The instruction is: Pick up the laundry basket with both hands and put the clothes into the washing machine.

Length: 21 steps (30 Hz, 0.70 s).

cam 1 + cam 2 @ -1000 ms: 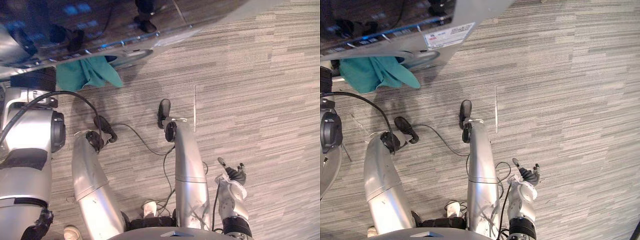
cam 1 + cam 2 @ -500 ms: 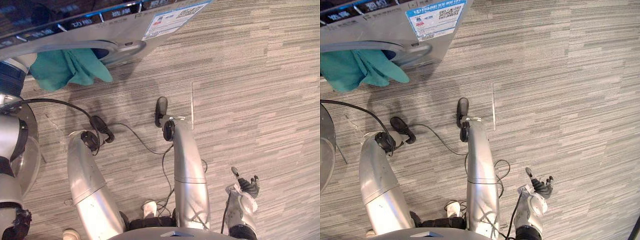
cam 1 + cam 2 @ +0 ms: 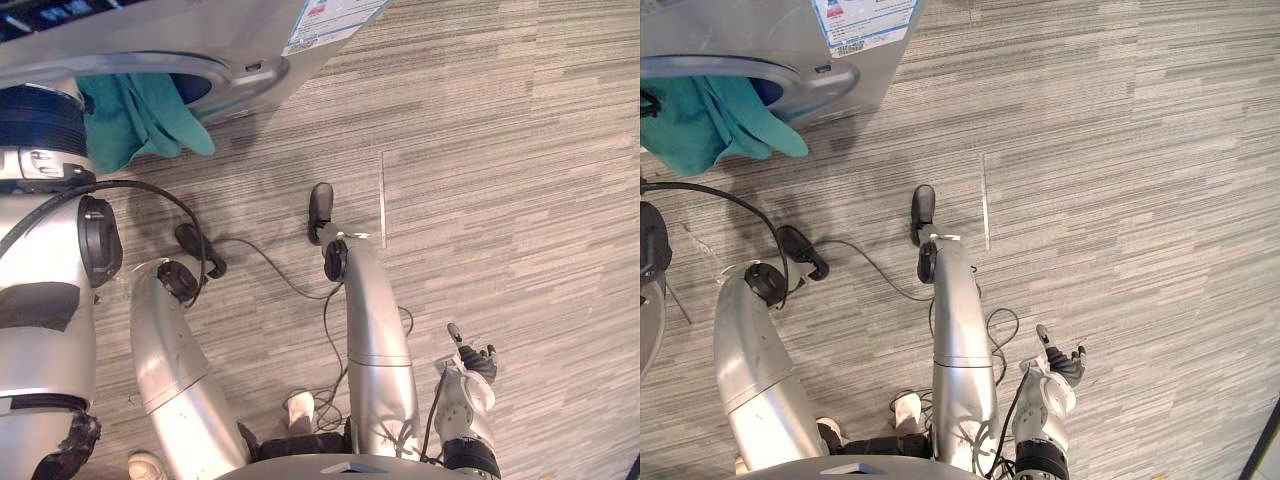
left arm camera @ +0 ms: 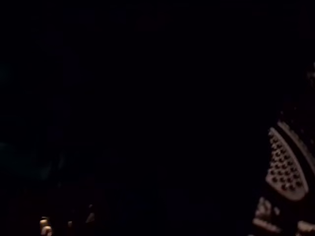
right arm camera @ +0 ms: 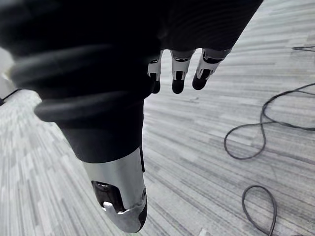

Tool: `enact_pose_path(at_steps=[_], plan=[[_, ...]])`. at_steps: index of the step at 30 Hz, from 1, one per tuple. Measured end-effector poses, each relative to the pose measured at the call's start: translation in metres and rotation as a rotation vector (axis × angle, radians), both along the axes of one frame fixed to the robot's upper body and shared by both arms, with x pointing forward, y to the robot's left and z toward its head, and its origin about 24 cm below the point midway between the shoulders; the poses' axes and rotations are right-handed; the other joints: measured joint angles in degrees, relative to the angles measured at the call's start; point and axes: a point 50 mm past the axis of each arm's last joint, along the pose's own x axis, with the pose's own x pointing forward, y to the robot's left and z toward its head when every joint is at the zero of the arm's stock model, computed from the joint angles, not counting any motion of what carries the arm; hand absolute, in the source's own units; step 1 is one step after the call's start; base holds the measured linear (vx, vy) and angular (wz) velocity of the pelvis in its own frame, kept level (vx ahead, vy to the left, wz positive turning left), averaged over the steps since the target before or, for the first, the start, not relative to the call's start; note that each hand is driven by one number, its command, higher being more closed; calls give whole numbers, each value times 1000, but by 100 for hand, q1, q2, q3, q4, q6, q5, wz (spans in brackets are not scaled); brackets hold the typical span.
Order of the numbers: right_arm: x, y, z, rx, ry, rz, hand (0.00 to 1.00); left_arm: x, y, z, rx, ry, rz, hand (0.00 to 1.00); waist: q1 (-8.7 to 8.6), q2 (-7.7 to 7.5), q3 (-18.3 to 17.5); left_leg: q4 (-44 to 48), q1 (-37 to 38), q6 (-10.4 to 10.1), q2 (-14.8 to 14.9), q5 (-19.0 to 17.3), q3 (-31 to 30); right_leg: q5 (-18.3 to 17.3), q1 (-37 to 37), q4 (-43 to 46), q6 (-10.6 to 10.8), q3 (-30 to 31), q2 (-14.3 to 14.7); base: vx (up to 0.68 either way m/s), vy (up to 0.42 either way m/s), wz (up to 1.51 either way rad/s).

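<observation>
The washing machine (image 3: 190, 30) stands at eleven o'clock from the robot, its round door opening (image 3: 238, 76) facing the grey striped carpet (image 3: 500, 150). A teal garment (image 3: 135, 115) hangs out over the lower lip of that opening, half in and half out. The left hand (image 3: 40, 120) reaches in at ten o'clock beside the garment; its wrist view shows a dark interior with a perforated drum rib (image 4: 285, 169), and I cannot tell whether it is open or closed. The right hand (image 3: 468, 372) hangs at five o'clock above the carpet, fingers (image 5: 178, 81) straight and loose, thumb (image 5: 120, 196) apart, holding nothing.
</observation>
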Motion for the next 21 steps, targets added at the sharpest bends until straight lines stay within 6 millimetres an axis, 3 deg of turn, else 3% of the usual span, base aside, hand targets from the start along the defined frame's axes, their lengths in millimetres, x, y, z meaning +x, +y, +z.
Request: enact_pose_path(at_steps=[6, 7, 14, 17, 21], plan=[[1, 0, 3, -14, -8, -1, 0, -19, 13, 10, -125, -118, 40, 100, -16, 0, 0, 108, -90, 13, 55, -27, -13, -13, -93, 77, -11, 4, 14, -33, -7, -3], [0, 0, 2, -12, -4, -1, 0, -24, 14, 14, -129, -138, 47, 0, -19, 0, 0, 146, -132, 14, 62, -38, -33, -13, -124, 108, -12, 0, 16, -50, 0, -4], [-3, 1, 0, -9, 4, 1, 0, -36, 26, 17, -109, -148, 140, 0, -46, 0, 0, 263, -230, 26, 72, -76, -72, -20, -223, 218, -22, 9, 14, -55, 2, -2], [-5, -3, -1, -22, 7, 5, 0, -45, 41, 18, 167, 1, 385, 0, -18, 0, 0, 269, -227, 14, 72, -66, -90, -29, -229, 252, -36, -1, 16, -55, -14, 1], [-11, -10, -4, -43, 24, 9, 0, -42, 33, 24, 484, 135, 550, 0, 39, 0, 0, 265, -228, 24, 60, -46, -98, -30, -222, 271, -39, -15, -7, -62, -13, 5]])
